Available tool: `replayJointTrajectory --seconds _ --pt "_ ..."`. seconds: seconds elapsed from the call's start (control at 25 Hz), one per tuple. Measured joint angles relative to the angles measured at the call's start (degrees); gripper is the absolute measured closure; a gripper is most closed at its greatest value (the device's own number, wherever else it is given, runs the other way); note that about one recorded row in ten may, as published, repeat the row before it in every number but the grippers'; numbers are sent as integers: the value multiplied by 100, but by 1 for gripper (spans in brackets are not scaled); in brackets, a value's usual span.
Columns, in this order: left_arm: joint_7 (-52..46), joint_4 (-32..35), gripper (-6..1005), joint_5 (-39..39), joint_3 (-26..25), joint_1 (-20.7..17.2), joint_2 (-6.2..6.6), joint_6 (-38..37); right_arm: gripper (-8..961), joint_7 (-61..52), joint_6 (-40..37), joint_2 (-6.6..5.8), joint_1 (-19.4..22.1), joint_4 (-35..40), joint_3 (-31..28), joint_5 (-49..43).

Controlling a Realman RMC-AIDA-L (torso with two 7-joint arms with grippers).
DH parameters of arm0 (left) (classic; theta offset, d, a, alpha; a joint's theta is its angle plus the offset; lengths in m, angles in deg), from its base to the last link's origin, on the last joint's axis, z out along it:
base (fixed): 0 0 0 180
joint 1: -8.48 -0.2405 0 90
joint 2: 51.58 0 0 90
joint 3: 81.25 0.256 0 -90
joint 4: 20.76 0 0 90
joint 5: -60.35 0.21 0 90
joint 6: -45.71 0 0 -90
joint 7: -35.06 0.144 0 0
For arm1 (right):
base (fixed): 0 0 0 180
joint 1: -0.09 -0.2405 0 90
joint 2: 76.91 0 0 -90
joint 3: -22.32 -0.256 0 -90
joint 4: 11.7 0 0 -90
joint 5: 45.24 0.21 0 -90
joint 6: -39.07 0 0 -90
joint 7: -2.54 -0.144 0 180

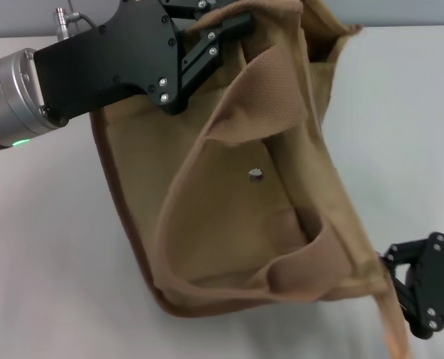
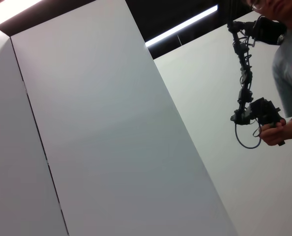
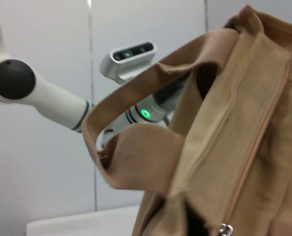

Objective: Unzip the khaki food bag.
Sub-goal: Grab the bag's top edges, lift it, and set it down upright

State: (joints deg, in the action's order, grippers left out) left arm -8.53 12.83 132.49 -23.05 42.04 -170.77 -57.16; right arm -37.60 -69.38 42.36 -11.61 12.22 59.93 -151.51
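Khaki food bag [image 1: 236, 224] lifted; left gripper [image 1: 207, 34] clamped on top edge; right gripper [image 1: 424, 288] low beside corner, state unclear.

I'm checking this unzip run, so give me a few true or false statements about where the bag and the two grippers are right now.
1. The left gripper is at the top edge of the khaki food bag. True.
2. The bag lies flat with both strap handles tucked underneath. False: a strap handle loops across the bag's front, in plain sight.
3. The right gripper is at the bag's lower right corner. True.
4. The metal snap is covered by the left gripper. False: it shows uncovered on the bag's front, well below that gripper.
5. The left wrist view shows the bag close up. False: it shows white wall panels and a person.
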Motion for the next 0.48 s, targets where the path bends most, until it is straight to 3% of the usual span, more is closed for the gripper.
replayJointTrajectory --seconds 0.2,0.24,0.32,0.36,0.48 --pt "76 -15 909 -321 358 6 1 201 898 -56 -63 1 155 35 -398 43" --pt "168 -21 909 -612 705 -15 1 335 895 -109 -97 0 152 34 -651 51" --pt "213 -23 909 -806 928 -31 0 433 890 -241 -180 6 99 20 -1178 56" --pt "306 -56 907 -1141 1297 -66 0 577 888 -374 -303 18 -52 -2 -1704 59" --pt "524 -177 902 -1653 1755 -130 0 721 880 -496 -417 24 -229 -11 -2143 61"
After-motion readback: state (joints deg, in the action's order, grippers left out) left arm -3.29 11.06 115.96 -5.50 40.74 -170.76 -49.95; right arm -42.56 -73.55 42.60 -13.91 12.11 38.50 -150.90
